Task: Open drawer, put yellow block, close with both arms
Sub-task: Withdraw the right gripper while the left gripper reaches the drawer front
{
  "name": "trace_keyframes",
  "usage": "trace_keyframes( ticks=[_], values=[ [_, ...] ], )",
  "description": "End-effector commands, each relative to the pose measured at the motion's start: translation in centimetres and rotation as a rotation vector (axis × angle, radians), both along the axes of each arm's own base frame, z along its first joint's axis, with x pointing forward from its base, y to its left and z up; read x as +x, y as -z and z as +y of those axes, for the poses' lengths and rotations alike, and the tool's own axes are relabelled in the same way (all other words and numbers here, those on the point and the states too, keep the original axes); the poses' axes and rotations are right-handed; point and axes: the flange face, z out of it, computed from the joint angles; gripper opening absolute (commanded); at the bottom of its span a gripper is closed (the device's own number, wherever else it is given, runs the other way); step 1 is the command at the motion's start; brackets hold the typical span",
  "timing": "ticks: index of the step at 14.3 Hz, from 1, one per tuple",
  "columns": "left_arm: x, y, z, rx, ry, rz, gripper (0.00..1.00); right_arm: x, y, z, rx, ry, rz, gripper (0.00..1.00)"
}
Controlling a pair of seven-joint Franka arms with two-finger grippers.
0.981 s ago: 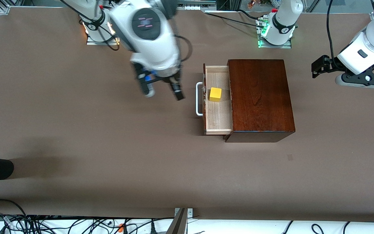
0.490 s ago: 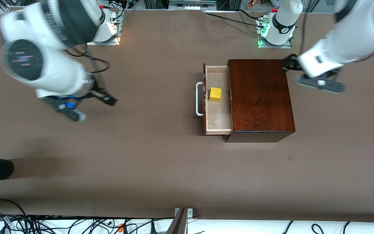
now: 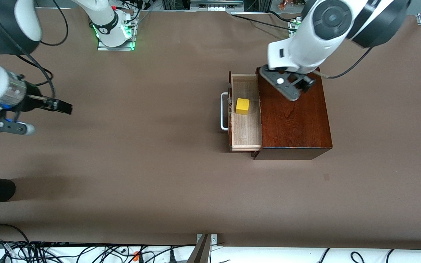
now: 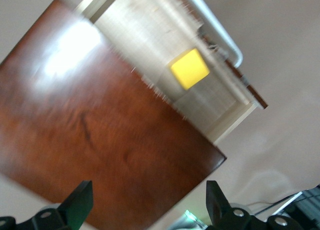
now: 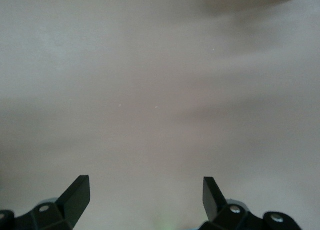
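Block (image 3: 242,106) sat in the open drawer (image 3: 246,135); only closing was left. Left claw (image 4: 147,202), spread and empty, hung over the box (image 3: 294,113). Right claw (image 5: 145,195), spread, moved over bare tabletop (image 3: 141,164).

One yellow block (image 3: 242,106), one drawer (image 3: 246,128), one wooden box (image 3: 293,113) and two robot arms are seen.

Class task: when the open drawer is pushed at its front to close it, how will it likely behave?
The drawer will probably slide straight, since it sits squarely in the box. A push off the middle of the handle might skew it. The block, flat-sided and resting on the drawer floor, should ride along, not roll.
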Motion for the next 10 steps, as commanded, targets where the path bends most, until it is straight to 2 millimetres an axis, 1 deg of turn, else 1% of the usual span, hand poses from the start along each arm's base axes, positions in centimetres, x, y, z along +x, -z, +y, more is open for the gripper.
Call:
trace_keyframes(
  ticks=[1, 3, 4, 5, 7, 8, 10],
  values=[
    [0.9, 3.6, -4.9, -0.096, 0.161, -0.021, 1.00, -3.6, 0.4, -3.0, 0.034, -0.063, -0.037, 1.00],
    [0.6, 6.4, -9.1, -0.138, 0.235, -0.081, 1.00, -3.7, 0.4, -4.8, 0.034, -0.093, -0.074, 1.00],
    [0.7, 7.4, -10.9, -0.174, 0.276, -0.126, 1.00, -3.7, 0.2, -5.5, 0.034, -0.100, -0.077, 1.00],
    [1.0, 8.6, -12.2, -0.208, 0.325, -0.162, 1.00, -3.7, 0.0, -5.8, 0.031, -0.096, -0.080, 1.00],
    [1.6, 11.0, -14.1, -0.264, 0.423, -0.227, 1.00, -3.6, -0.5, -6.1, -0.027, -0.104, -0.079, 1.00],
    [1.5, 12.4, -15.2, -0.284, 0.467, -0.244, 1.00, -3.5, -0.5, -6.3, -0.030, -0.093, -0.076, 1.00],
    [0.2, 14.1, -17.5, -0.301, 0.518, -0.254, 1.00, -3.5, -0.8, -6.1, -0.021, -0.094, -0.081, 1.00]
  ],
)
